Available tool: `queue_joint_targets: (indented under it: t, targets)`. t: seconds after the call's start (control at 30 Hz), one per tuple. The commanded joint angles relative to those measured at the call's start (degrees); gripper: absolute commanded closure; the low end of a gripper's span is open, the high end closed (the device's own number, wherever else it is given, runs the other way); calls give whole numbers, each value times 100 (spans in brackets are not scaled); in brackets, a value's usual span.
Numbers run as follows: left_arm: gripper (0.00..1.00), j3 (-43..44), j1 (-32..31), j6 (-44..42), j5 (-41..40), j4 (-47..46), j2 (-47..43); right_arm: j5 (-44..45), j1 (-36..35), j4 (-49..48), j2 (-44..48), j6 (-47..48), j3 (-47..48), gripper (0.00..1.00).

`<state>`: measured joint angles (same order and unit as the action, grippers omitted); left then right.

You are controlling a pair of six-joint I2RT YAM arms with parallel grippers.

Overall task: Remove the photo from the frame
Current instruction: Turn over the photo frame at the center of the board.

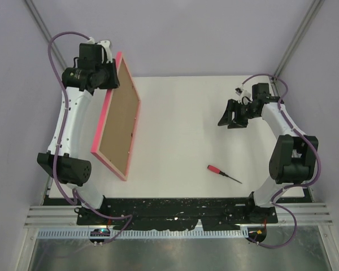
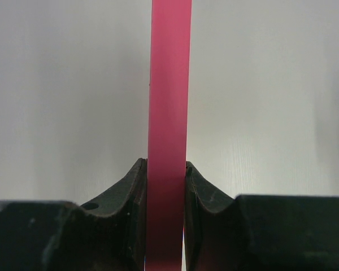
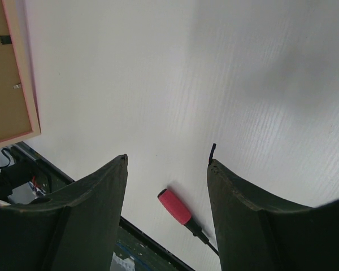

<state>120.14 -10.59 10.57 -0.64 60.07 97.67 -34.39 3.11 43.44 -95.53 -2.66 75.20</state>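
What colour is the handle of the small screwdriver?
The screwdriver handle is red; the right wrist view shows it best.

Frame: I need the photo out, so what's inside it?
Only the brown backing board shows within the frame; the left gripper holds it tilted. Any photo is hidden behind the board.

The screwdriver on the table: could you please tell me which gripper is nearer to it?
Right. The right gripper hovers open beyond the screwdriver, apart from it; the left gripper is across the table, clamped on the frame.
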Motion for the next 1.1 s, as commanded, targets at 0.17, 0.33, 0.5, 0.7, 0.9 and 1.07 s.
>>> queue_joint_targets:
  t: [0.17, 0.33, 0.5, 0.7, 0.9, 1.07]
  targets:
    - [100, -745, 540, 920, 785, -1463, -222, -1622, -13, -248, -300, 81, 56, 37]
    - [100, -1255, 637, 1175, 803, -1876, -406, -1790, -170, -424, -300, 204, -14, 37]
    - [100, -1923, 716, 1430, 662, -2307, -687, -1448, -750, -722, -20, 590, -128, 37]
    - [100, -2529, 769, 1580, 636, -2491, -890, -631, -1567, -1416, 647, 1179, -610, 35]
    - [100, -3215, 892, 1694, 636, -2676, -1065, 529, -2490, -2417, 1518, 2039, -1401, 32]
    - [100, -3777, 971, 1747, 688, -2817, -1162, 977, -2860, -2971, 2037, 2515, -1903, 29]
